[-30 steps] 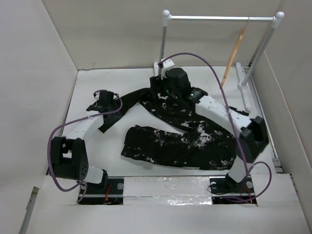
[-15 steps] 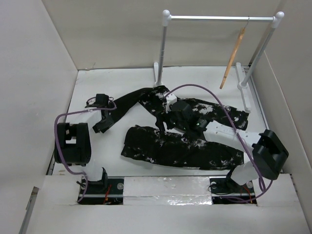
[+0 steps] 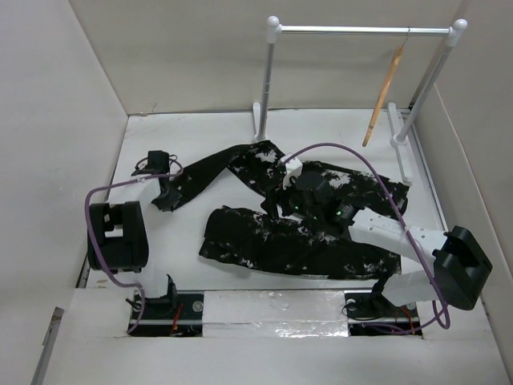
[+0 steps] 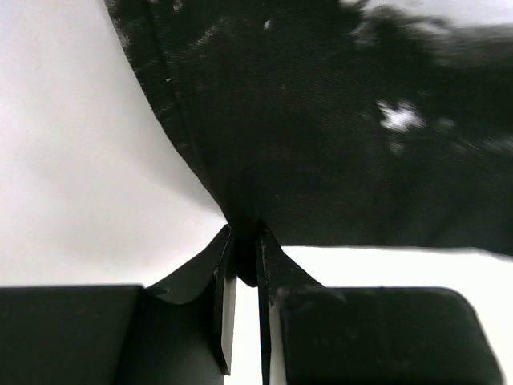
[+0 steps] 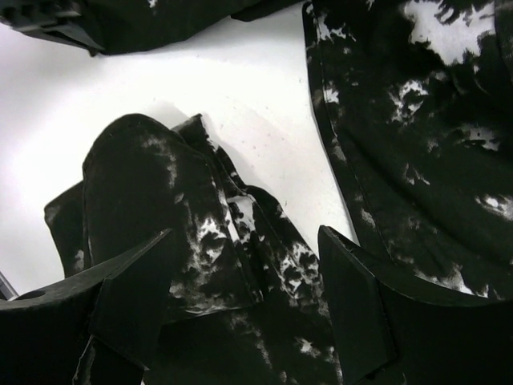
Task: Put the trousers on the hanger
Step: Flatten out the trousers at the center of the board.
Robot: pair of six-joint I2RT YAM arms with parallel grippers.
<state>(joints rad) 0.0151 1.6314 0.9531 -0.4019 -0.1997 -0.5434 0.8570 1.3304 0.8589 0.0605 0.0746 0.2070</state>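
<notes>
The trousers [image 3: 304,237], black with white splatter, lie spread and crumpled across the middle of the table. My left gripper [image 3: 164,196] is shut on the far-left end of one leg; in the left wrist view black cloth [image 4: 321,120] is pinched between the two fingertips [image 4: 244,250]. My right gripper [image 3: 275,204] hovers open over the trousers' middle, with bunched fabric [image 5: 200,224] below the wide gap between its fingers [image 5: 244,297]. The tan wooden hanger [image 3: 385,90] hangs tilted from the rail at the back right, apart from both grippers.
The white pole rack [image 3: 361,30] stands at the back right, one foot at the table's back middle, the other on the right. White walls close in the table on the left, back and right. Purple cables [image 3: 100,233] loop from both arms.
My left gripper has closed on the leg end. The right arm has pulled back from the rack's left post to above the trousers' middle.
</notes>
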